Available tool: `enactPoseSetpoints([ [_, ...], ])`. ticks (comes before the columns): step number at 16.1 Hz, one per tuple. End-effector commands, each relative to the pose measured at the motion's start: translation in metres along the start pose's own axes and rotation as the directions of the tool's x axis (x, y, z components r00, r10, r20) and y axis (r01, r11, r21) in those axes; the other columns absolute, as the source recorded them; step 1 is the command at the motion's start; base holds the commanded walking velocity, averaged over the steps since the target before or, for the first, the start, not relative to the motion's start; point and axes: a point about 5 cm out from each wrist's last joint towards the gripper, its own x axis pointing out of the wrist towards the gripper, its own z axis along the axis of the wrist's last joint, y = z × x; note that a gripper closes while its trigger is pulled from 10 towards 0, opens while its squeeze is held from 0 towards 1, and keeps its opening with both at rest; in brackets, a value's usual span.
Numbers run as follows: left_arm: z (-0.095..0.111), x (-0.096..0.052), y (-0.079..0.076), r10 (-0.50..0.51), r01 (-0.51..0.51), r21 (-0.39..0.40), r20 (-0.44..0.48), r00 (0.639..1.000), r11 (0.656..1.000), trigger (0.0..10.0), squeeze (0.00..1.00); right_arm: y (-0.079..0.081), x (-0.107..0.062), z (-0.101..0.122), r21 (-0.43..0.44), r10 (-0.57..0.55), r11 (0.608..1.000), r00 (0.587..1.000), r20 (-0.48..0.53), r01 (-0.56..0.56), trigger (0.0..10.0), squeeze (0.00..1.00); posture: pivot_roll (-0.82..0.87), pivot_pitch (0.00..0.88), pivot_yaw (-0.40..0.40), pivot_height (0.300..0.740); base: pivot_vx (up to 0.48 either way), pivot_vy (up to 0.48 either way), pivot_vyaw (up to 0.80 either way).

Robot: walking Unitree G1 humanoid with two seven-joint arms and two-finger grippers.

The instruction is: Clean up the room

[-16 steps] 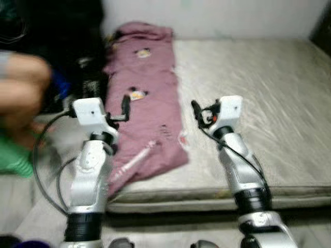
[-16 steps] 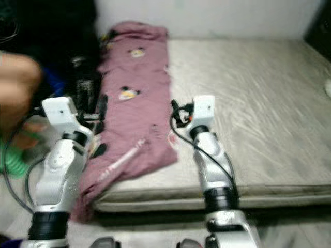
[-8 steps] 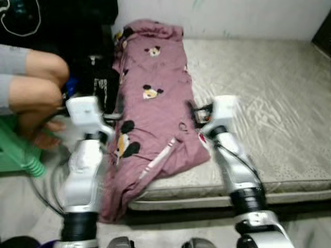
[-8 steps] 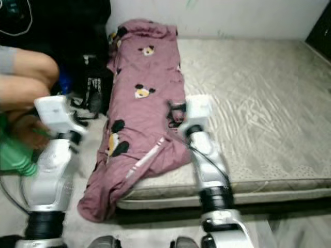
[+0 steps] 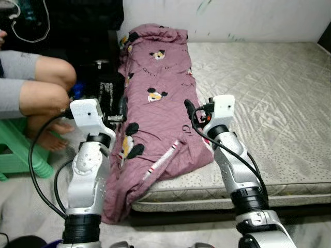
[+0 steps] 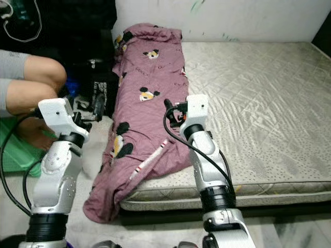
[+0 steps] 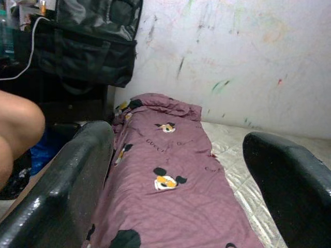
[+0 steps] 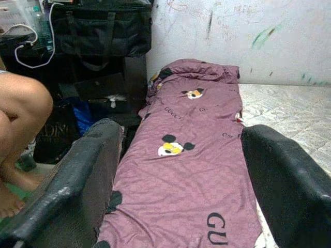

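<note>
The mattress (image 5: 269, 103) was largely bare. The purple blanket (image 5: 155, 119) was draped along its left edge, one end spilling onto the floor (image 6: 93, 155). Both the left gripper (image 5: 123, 109) and the right gripper (image 5: 190, 112) were held with jaws released; a seated person's leg (image 5: 46, 85) was near, so it could be struck by a careless left reach.

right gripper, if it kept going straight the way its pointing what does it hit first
Either the purple blanket or the wall behind the mattress: the right gripper, fingers open, looks along the blanket's length toward the wall. Depth is unclear, so it might skim above the blanket.
</note>
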Motion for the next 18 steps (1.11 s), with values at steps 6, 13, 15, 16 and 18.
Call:
enactPoseSetpoints([
  [6, 0.0044, -0.0003, -0.0018, -0.018, 0.018, 0.003, 0.015, 1.0, 1.0, 10.0, 0.0, -0.0012, 0.0009, 0.0033, 0.006, -0.015, 1.0, 1.0, 0.015, 0.015, 10.0, 0.0, -0.07, 0.0, 0.0, 0.74, 0.334, 0.0, 0.0],
  [13, 0.0037, 0.0027, 0.0012, 0.021, -0.021, 0.005, 0.011, 1.0, 1.0, 10.0, 0.0, -0.003, 0.0029, 0.0053, 0.009, -0.029, 1.0, 0.999, 0.022, 0.029, 10.0, 0.0, -0.07, 0.0, 0.001, 0.74, 0.037, 0.0, 0.0],
  [15, 0.0022, 0.0038, 0.0011, 0.037, -0.037, -0.005, -0.002, 0.999, 0.999, 10.0, 0.0, -0.0055, 0.0034, 0.0045, 0.005, -0.042, 0.999, 0.999, 0.012, 0.041, 10.0, 0.0, -0.08, 0.0, 0.003, 0.74, 0.0, 0.0, 0.0],
  [16, 0.0031, 0.0049, 0.0017, 0.041, -0.041, -0.013, 0.001, 0.999, 0.999, 10.0, 0.0, -0.007, 0.0033, 0.0036, 0.008, -0.048, 0.999, 0.999, 0.006, 0.048, 10.0, 0.0, -0.08, 0.0, 0.003, 0.74, 0.0, 0.0, -0.8],
  [18, 0.0012, 0.0063, 0.0069, 0.056, -0.056, 0.071, 0.006, 0.998, 0.996, 10.0, 0.0, -0.0087, 0.0012, 0.002, 0.003, -0.056, 0.998, 0.998, -0.001, 0.056, 10.0, 0.0, -0.08, 0.0, 0.002, 0.74, 0.0, 0.0, -0.8],
])
